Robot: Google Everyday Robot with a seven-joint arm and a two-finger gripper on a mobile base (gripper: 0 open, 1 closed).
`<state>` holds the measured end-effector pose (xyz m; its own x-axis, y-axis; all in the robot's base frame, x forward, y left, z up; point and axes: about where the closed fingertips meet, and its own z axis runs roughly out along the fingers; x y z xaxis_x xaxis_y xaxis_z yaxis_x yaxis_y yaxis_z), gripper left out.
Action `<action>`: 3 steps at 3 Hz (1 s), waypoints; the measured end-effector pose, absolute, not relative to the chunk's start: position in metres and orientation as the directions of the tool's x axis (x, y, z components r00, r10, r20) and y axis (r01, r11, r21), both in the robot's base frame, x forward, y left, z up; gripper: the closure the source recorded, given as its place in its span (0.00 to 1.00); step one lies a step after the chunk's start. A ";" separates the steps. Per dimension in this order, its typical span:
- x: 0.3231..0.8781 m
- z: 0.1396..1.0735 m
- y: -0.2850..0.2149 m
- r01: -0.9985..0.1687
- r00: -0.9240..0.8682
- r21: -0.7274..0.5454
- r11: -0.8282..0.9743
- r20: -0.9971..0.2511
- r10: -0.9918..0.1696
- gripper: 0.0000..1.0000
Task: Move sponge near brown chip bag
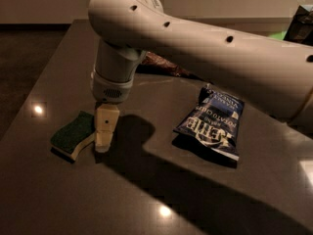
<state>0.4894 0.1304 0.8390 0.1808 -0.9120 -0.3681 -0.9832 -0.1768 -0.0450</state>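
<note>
The sponge point(72, 136), dark green on top with pale yellow foam below, lies flat at the left of the dark table point(58, 195). My gripper point(103, 142) hangs down at a slant from the big white arm point(205, 53) and stands right at the sponge's right end, low over the table. The brown chip bag point(165, 65) is farther back, mostly hidden behind the arm; only a dark brown sliver shows.
A blue chip bag point(211, 122) with white letters lies to the right of the gripper. The arm casts a wide shadow across the table's middle. The table's left edge runs close to the sponge. A dark object point(301, 23) stands at the far right.
</note>
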 end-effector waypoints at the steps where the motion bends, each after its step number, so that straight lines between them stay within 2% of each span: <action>1: 0.491 0.837 0.143 -0.982 0.185 -0.029 -0.188 -0.375 -0.908 0.15; 3: 0.503 0.846 0.134 -0.990 0.130 0.003 -0.143 -0.405 -0.905 0.77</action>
